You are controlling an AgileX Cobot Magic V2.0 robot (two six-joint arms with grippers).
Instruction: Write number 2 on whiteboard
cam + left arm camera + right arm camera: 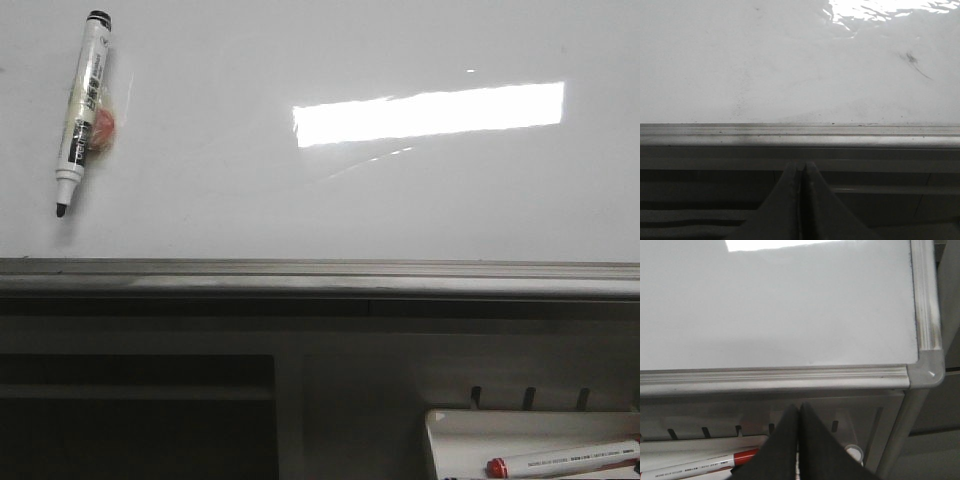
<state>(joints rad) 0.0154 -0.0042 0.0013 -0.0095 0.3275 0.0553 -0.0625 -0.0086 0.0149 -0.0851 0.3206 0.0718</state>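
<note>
The whiteboard (330,200) fills the upper front view, glossy white with a bright rectangular glare and a grey metal rail (320,278) along its lower edge. No number 2 shows on it. A black marker (82,110) hangs on the board at the upper left, tip down, over a small red magnet. My left gripper (800,165) is shut and empty, below the rail (800,135). My right gripper (799,408) is shut and empty, below the board's lower right corner (927,370). Neither gripper shows in the front view.
A small white tray (530,440) with hooks sits below the board at the right and holds a red-capped marker (565,460), which also shows in the right wrist view (700,466). Faint dark smudges (912,60) mark the board. A dark shelf opening (135,415) lies lower left.
</note>
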